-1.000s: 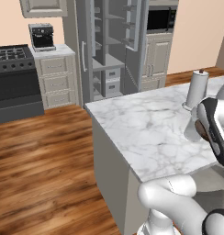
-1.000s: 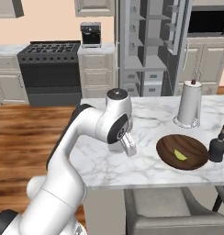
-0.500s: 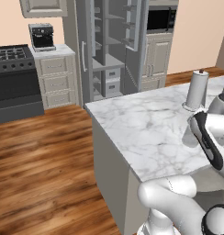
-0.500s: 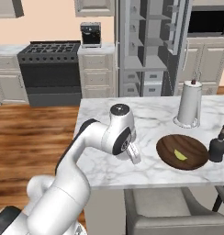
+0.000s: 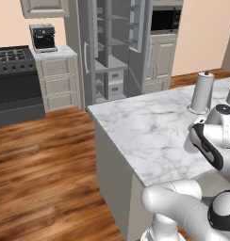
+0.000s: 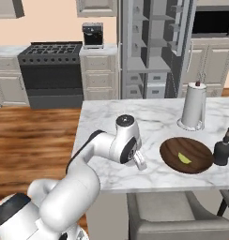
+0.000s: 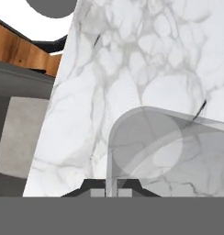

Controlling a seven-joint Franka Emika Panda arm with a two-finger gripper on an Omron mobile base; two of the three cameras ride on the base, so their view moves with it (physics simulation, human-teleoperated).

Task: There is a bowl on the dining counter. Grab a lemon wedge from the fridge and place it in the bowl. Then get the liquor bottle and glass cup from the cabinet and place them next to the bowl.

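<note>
claw [image 7: 111, 193]: closed on rim of translucent greyish glass cup [image 7: 171, 149], above white grey-veined marble counter [image 6: 111, 117] near its front edge | dark brown wooden bowl [image 6: 186, 154]: holds yellow-green lemon wedge [image 6: 184, 158] | squat black liquor bottle [image 6: 223, 149]: just beside bowl, near front edge

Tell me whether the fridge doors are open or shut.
Open. The fridge shows its grey inner shelves in both base views, and its door with the white handle is swung aside.
</note>
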